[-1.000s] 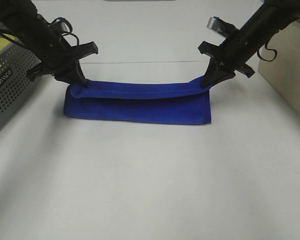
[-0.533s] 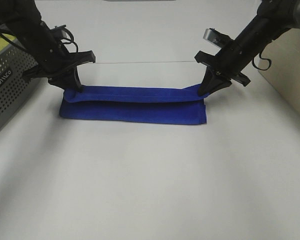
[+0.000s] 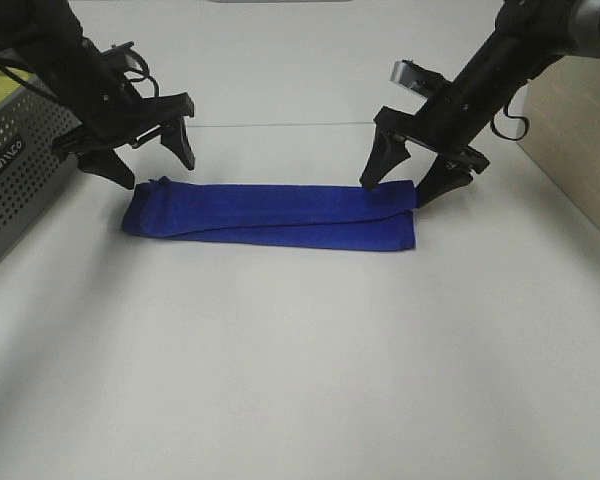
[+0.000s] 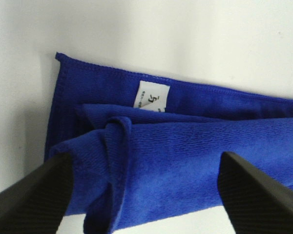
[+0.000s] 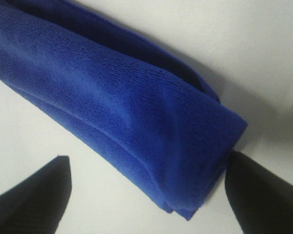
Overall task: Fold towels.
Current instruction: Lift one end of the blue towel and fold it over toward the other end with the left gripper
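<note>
With left gripper [image 3: 157,172] and right gripper [image 3: 395,193] wide open, lift straight up without catching the folded blue towel [image 3: 270,215].

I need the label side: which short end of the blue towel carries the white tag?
The towel end by the left gripper: the white tag shows there; the right gripper's end shows none.
</note>
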{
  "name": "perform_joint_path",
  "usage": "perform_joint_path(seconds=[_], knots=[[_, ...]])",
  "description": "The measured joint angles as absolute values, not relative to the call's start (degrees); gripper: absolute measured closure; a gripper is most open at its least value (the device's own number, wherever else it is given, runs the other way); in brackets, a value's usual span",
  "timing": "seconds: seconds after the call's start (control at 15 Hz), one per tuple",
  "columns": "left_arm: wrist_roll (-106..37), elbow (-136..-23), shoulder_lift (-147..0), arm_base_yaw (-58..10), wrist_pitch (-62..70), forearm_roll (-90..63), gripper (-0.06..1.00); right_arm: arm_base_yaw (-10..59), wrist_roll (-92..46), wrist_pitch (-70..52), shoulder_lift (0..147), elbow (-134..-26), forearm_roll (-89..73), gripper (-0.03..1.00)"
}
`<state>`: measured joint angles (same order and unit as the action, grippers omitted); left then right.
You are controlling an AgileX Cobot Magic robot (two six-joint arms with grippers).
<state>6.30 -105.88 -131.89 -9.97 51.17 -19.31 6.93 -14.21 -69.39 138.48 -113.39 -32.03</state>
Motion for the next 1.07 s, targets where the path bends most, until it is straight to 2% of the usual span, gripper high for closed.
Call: perform_joint_path(seconds=[0.33,0.93,1.0,1.07], knots=[[8.0,-105.9,-131.9,-10.0,55.0,-11.3,0.17,6.9,-13.8,-69.4,133.7,-113.4,-27.6,0.12],[5.8,-106.0,-137.0,-10.0,50.7,-12.9,0.18,6.9,-13.0,-69.4,133.4,-113.4,-25.7,0.12],[5.4,-106.2,-137.5,-10.0,50.6,-12.9,0.21,6.9,-13.0,-69.4,133.4,-113.4,-25.7,0.12],[4.6,-106.2,-137.8,-10.0,50.4,-12.9,0.32,6.9,-13.0,-69.4,133.4,-113.4,-25.7,0.12]])
